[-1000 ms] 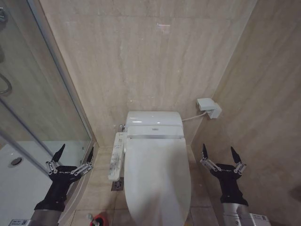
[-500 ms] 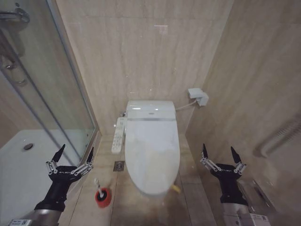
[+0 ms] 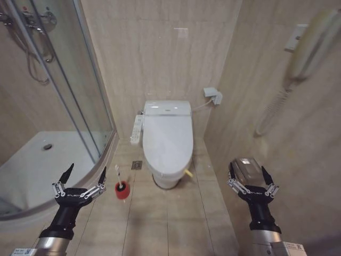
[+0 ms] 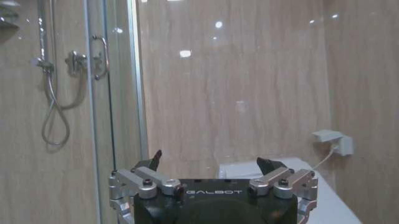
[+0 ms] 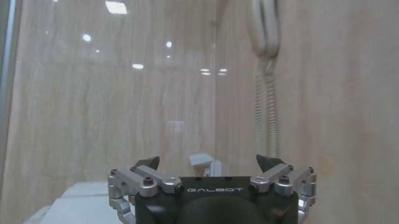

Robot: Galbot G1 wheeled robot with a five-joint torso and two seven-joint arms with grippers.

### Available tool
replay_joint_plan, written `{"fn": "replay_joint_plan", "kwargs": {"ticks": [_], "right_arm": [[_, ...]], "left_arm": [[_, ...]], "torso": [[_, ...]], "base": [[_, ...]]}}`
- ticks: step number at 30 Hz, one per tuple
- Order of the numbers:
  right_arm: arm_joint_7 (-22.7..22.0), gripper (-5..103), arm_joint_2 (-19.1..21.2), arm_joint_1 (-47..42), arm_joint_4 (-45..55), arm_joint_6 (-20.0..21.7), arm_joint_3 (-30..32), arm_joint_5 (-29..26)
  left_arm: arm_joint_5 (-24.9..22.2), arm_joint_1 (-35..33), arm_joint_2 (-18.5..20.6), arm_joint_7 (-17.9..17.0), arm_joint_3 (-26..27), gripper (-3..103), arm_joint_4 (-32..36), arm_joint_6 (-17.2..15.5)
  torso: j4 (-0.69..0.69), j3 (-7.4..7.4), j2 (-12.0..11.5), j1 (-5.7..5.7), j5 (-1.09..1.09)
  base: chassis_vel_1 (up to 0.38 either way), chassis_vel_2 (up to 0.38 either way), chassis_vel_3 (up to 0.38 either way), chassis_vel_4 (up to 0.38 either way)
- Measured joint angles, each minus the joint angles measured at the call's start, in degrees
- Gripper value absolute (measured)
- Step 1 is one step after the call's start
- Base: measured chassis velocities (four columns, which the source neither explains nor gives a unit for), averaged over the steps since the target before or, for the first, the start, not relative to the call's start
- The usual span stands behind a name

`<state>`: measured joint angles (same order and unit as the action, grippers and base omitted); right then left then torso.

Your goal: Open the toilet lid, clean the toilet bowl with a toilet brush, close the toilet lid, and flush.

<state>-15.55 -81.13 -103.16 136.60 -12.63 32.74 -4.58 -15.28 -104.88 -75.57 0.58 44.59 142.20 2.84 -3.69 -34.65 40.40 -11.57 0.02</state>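
The toilet lid (image 3: 168, 137) lies shut ahead of you; your left gripper (image 3: 85, 176) and right gripper (image 3: 250, 174) hover low, fingers spread wide, holding nothing.

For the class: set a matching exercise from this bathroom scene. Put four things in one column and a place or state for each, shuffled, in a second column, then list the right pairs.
Things:
1. toilet lid
2. toilet brush
3. left gripper
4. wall phone

Places or states:
A. standing in a red holder on the floor
B. hanging high on the right wall
C. shut over the bowl
D. fingers open, holding nothing

Pairs: 1-C, 2-A, 3-D, 4-B
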Motion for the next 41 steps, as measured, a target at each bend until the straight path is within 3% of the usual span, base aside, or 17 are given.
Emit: {"fn": "replay_joint_plan", "kwargs": {"ticks": [2,7,12,41], "right_arm": [[0.0,100,0.01,0.0,0.0,0.0,0.0,0.0],[-0.01,100,0.0,0.0,-0.01,0.0,0.0,0.0],[0.0,100,0.0,0.04,-0.01,0.0,0.01,0.0],[0.0,100,0.01,0.02,0.0,0.0,0.0,0.0]], "left_arm": [[0.0,-0.02,0.0,-0.01,0.0,100,-0.02,-0.01],[0.0,0.02,0.01,0.0,-0.01,100,-0.01,-0.01],[0.0,0.02,0.01,0.0,-0.01,100,-0.01,-0.01],[-0.01,0.01,0.01,0.0,-0.01,100,-0.02,-0.01]], "torso": [[0.05,-0.02,-0.02,-0.02,-0.04],[-0.03,-0.04,-0.03,-0.04,-0.01],[0.05,-0.07,-0.06,-0.11,-0.01],[0.02,-0.04,-0.04,-0.06,-0.02]], "base": [[0.238,-0.152,-0.254,0.228],[0.047,-0.024,-0.096,0.056],[-0.076,0.012,0.082,-0.035],[-0.004,0.007,0.006,-0.002]]}}
